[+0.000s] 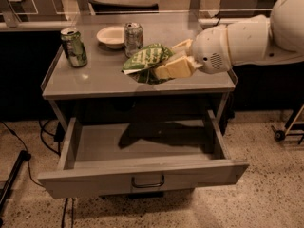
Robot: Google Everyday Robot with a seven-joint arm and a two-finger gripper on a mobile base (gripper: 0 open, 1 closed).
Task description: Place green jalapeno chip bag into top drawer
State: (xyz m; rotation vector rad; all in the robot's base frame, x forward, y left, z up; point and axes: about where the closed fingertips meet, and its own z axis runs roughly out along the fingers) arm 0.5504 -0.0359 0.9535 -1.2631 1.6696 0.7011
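The green jalapeno chip bag (145, 57) is held in the air just above the cabinet top, at its front middle. My gripper (167, 66) reaches in from the right on a white arm and is shut on the bag's right end; its pale fingers (175, 68) clamp the bag. The top drawer (142, 148) is pulled fully open below the cabinet top and holds nothing. Its dark bail handle (147, 182) sits at the centre of the front panel. The bag hangs over the cabinet's front edge, above the drawer's back part.
On the grey cabinet top (95, 82) stand a green soda can (74, 47) at left, a silver can (133, 38) and a small white bowl (110, 36). A black cable (19, 144) and a stand base lie on the floor at left. A cart wheel (280, 134) shows at right.
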